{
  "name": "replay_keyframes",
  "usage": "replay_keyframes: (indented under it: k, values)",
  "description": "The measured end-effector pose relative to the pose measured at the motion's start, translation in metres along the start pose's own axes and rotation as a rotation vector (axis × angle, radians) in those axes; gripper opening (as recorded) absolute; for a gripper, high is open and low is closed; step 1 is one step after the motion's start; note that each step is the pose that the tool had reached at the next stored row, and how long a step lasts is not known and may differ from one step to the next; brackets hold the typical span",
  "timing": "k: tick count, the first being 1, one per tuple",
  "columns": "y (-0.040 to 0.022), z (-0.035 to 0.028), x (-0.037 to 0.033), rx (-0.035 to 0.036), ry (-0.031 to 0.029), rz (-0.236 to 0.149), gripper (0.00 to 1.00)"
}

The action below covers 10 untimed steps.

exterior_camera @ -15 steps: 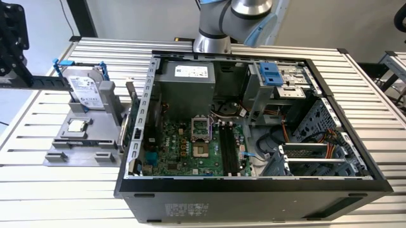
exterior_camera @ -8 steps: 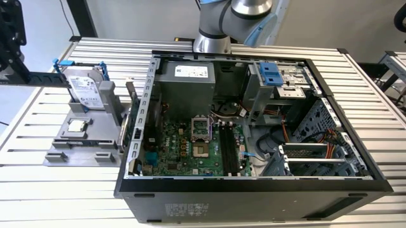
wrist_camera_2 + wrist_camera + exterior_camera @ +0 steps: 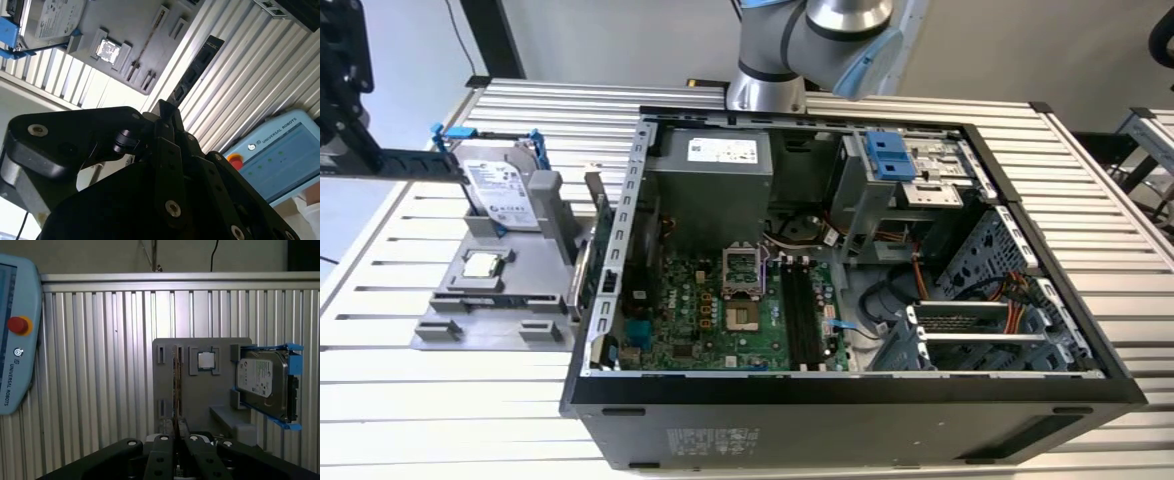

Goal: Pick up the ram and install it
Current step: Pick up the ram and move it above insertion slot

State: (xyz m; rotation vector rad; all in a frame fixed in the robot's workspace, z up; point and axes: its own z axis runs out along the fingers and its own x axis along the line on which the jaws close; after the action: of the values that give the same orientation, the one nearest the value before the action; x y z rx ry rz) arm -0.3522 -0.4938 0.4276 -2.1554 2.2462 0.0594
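End effector (image 3: 166,114) clamped on ram (image 3: 196,67) at 1 end, rest free over slatted tbl (image 3: 250,65).

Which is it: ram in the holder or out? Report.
Out: the hand is shut on the ram, which is clear of the grey holder.

Robot lab: slatted bench (image 3: 454,400), teach pendant (image 3: 15,340)

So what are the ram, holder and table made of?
Ram: thin dark board with black chips on it, matte; looks like circuit-board laminate.
Holder: flat matte grey with moulded slots; looks like plastic, possibly printed.
Table: silvery ribbed slats with a soft sheen; probably aluminium.
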Motion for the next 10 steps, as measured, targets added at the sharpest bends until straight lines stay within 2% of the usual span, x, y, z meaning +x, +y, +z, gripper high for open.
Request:
replay_keyframes:
  k: [8, 10]
  values:
    - [-0.0001, -0.0013, -0.0001, -0.0001, 0.0000, 0.000, 0.00]
    - [-0.0025, -0.0014, -0.0002, -0.0002, 0.0000, 0.000, 0.00]
